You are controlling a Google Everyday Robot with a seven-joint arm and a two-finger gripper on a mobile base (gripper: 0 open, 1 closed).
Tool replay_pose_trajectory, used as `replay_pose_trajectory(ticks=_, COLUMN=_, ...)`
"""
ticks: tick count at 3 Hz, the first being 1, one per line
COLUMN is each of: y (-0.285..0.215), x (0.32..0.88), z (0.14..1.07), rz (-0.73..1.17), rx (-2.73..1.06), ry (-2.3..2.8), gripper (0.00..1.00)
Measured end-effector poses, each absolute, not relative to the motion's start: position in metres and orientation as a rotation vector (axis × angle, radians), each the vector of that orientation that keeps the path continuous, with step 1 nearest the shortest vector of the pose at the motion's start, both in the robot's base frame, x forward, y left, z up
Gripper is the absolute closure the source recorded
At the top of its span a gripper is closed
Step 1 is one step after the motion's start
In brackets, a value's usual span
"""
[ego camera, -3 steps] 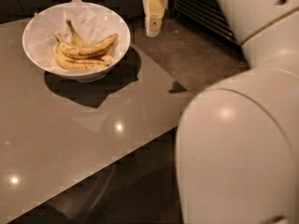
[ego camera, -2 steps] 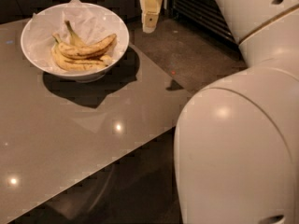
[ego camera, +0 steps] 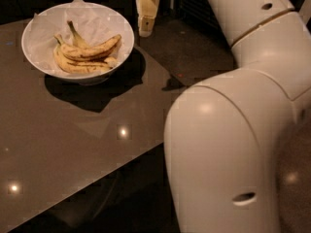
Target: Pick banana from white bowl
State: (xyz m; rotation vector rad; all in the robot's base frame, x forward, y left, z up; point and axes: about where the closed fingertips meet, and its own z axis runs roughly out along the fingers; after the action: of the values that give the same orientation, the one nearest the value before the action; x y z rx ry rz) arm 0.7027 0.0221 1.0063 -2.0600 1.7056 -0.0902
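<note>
Drifting left along the top edge of the frame over the last second, the gripper (ego camera: pixel 147 11) now hangs just right of the white bowl (ego camera: pixel 127 52), still outside its rim; whether it is spread or closed cannot be told, and it carries nothing. I judge this as the approach, with no grasp begun. The banana (ego camera: pixel 92 49) lies on top of paler ones on crumpled paper (ego camera: pixel 95 21) in the bowl, upper left on the table (ego camera: pixel 73 149). No brand, label or writing is readable anywhere.
</note>
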Motion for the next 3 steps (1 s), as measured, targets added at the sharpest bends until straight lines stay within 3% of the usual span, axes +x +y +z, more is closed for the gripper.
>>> replay_pose_trajectory(ticks=2, y=0.075, x=0.722, z=0.988, rz=-0.131, rx=-2.191, ry=1.619, gripper=0.02)
replay_pose_trajectory(ticks=3, y=0.1, x=0.727, z=0.981, rz=-0.138, rx=-2.235, ry=1.573, gripper=0.2)
